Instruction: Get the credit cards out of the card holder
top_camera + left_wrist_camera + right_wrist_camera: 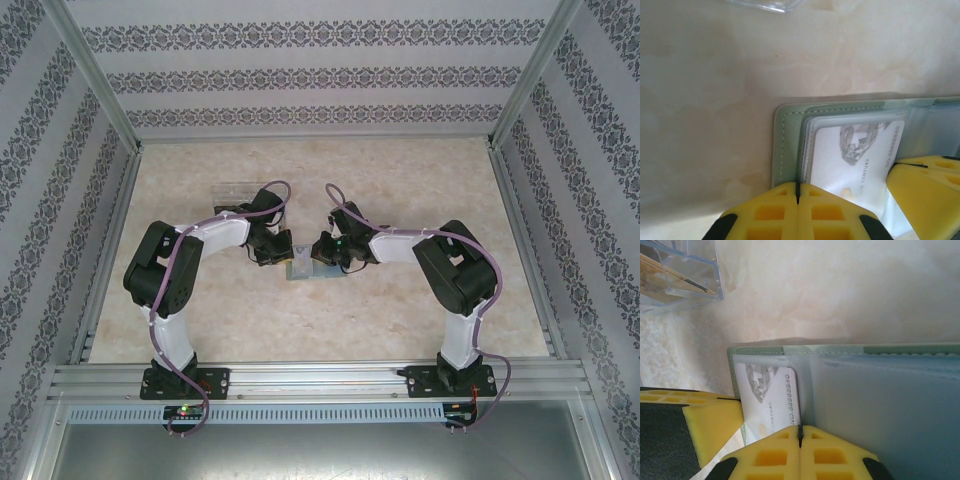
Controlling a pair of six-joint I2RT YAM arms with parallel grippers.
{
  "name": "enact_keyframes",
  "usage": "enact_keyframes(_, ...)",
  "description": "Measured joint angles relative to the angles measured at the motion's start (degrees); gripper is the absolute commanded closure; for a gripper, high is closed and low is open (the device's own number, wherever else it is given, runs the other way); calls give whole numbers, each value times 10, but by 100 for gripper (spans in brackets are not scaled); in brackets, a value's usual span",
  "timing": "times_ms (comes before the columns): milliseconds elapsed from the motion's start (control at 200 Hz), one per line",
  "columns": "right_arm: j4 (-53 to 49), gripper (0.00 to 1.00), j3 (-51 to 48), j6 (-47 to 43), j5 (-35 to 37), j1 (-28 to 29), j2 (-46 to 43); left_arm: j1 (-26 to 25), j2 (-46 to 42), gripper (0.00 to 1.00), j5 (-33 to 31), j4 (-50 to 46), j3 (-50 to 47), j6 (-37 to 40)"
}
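Where it lies: the card holder lies open and flat about the middle of the worktop, well away from every edge, between the two arms.
In the pocket: the whitish card sits face up under a clear film pocket at one end of the card holder, flush with it.
Already out: an orange-yellow card lies in the clear plastic tray, which stands toward the far edge, left of the middle.
Left gripper: the left gripper has its jaws pressed flat together with no gap. The tips rest at the holder's stitched end, just beside the pocket. I cannot tell whether any fabric is nipped.
Right gripper: the right gripper is likewise closed tight, tips at the card's edge by the fold. Whether it pinches card or film is unclear.
How the holder handles: likely light, soft and floppy. It would slide or lift with the card unless pinned, best at the stitched border and clear of the pocket.
How the card handles: likely light, thin, stiff and smooth. The film may cling to it, and it offers no free edge while seated.
Where to take hold: probably press on the face and drag it toward the pocket mouth, then pinch the bared short edge.
Risk: gripping film together with the card would drag the whole holder.
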Motion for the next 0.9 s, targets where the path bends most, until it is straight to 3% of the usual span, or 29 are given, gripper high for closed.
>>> enact_keyframes(639,19,98,-49,0,9,-14,-39,-7,0,92,-8,-12,4,14)
enact_keyframes(904,19,97,-49,0,9,-14,-38,-14,-17,97,21,-12,19,24)
